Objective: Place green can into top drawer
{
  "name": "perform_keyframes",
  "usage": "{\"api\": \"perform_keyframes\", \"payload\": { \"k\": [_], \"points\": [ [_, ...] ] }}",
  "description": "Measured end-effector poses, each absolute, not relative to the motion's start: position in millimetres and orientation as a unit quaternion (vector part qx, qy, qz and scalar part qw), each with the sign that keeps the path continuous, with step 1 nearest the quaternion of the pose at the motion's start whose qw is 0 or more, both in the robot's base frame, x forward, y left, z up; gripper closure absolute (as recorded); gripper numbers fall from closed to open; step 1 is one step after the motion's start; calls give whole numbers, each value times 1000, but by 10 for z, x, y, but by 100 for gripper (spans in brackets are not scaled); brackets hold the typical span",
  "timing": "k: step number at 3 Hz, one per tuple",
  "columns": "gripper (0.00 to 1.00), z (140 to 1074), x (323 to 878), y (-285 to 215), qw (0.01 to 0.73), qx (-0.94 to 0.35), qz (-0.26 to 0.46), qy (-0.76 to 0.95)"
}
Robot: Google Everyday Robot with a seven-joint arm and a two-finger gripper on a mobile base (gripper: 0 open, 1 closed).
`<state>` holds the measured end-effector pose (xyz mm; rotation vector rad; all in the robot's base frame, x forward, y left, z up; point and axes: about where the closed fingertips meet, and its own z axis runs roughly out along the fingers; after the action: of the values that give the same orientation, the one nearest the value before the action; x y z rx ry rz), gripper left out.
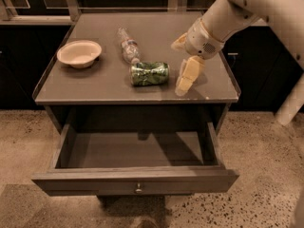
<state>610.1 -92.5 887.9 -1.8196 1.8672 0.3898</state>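
Note:
The green can (149, 73) lies on its side near the front middle of the cabinet top (95, 91). The top drawer (135, 182) below is pulled open and holds nothing, with a small round knob on its front panel. My gripper (179, 66) hangs just right of the can, low over the cabinet top. It is open and holds nothing. One finger (188, 76) points down at the front edge, and the other finger (179, 42) sits further back.
A clear plastic bottle (128, 45) lies just behind the can. A cream bowl (79, 53) sits at the left of the top. My arm comes in from the upper right. A speckled floor surrounds the cabinet.

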Motion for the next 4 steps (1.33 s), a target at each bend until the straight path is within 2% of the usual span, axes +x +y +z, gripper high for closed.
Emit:
{"api": "perform_keyframes", "payload": {
  "k": [2, 4],
  "points": [
    [0, 8543, 6507, -373, 247, -694, 199, 647],
    [42, 8533, 6524, -360, 247, -694, 200, 646]
  ]
}}
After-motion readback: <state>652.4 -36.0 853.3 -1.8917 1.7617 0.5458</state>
